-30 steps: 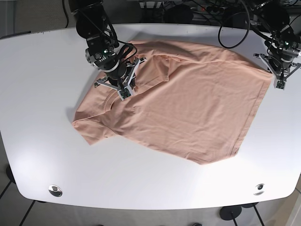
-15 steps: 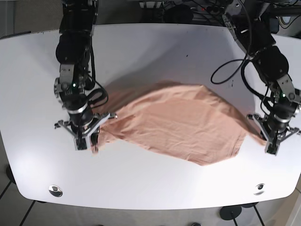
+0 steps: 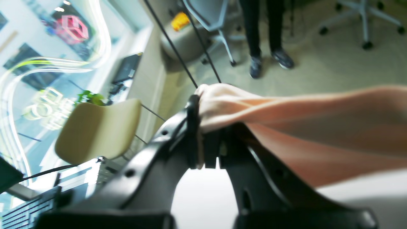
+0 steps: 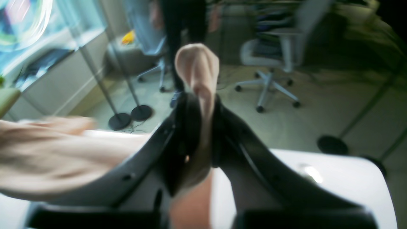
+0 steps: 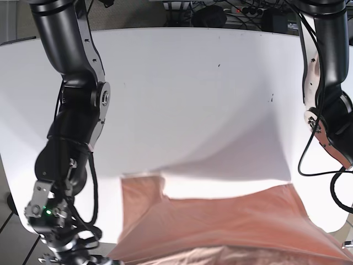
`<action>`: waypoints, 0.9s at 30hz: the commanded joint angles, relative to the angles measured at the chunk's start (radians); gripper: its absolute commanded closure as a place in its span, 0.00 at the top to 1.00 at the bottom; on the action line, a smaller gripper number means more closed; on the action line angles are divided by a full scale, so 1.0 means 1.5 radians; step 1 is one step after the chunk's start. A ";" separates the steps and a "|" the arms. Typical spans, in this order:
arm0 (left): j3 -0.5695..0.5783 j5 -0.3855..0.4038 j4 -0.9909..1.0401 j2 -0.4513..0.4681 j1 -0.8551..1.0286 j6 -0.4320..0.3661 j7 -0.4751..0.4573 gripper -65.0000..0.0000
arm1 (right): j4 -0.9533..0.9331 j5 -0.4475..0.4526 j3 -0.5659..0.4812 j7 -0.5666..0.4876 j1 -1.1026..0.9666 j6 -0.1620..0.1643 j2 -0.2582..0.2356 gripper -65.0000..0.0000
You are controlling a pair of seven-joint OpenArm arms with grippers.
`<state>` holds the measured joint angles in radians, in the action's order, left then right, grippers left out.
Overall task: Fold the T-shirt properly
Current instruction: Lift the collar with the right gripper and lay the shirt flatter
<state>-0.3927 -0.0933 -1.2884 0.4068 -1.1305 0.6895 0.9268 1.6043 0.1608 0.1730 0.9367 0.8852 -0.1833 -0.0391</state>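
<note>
One white table [image 5: 193, 99], one salmon T-shirt [image 5: 220, 221], two black arms. The shirt hangs over the table's near edge, its lower part cut off by the base view's bottom. The left gripper [image 3: 206, 149] is clamped narrow on a bunched fold of the shirt; the right gripper [image 4: 198, 133] likewise pinches a tuft that pokes up between its fingers. Neither gripper shows whole in the base view. Both wrist views are blurred, with office chairs [image 4: 273, 54] behind.
</note>
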 commanded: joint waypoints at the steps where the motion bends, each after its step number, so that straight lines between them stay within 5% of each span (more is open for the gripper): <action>1: -0.004 0.012 -0.037 0.031 0.021 -0.001 -0.011 0.00 | 0.038 0.003 0.027 -0.006 -0.036 -0.004 -0.005 0.03; 6: -0.079 0.012 -0.171 0.030 0.276 0.001 -0.010 0.00 | 0.169 0.005 0.063 -0.011 -0.311 -0.026 0.001 0.03; 9: -0.115 0.013 -0.225 0.011 0.434 0.006 -0.010 0.00 | 0.191 0.061 0.120 -0.048 -0.456 -0.026 0.029 0.03; 16: -0.225 0.013 -0.313 -0.103 0.766 0.006 -0.014 0.00 | 0.127 0.211 0.175 -0.146 -0.737 -0.024 0.031 0.03; 25: -0.302 0.013 -0.315 -0.130 0.896 0.006 -0.014 0.00 | 0.129 0.283 0.180 -0.150 -0.853 -0.022 0.029 0.04; 27: -0.302 0.013 -0.314 -0.130 0.910 0.006 -0.014 0.01 | 0.129 0.285 0.179 -0.150 -0.861 -0.022 0.029 0.15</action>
<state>-0.8406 -0.0742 -1.7386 0.1928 0.2382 0.7074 0.9222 1.7744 0.5800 0.4385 0.7334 -0.4091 -0.2092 0.0109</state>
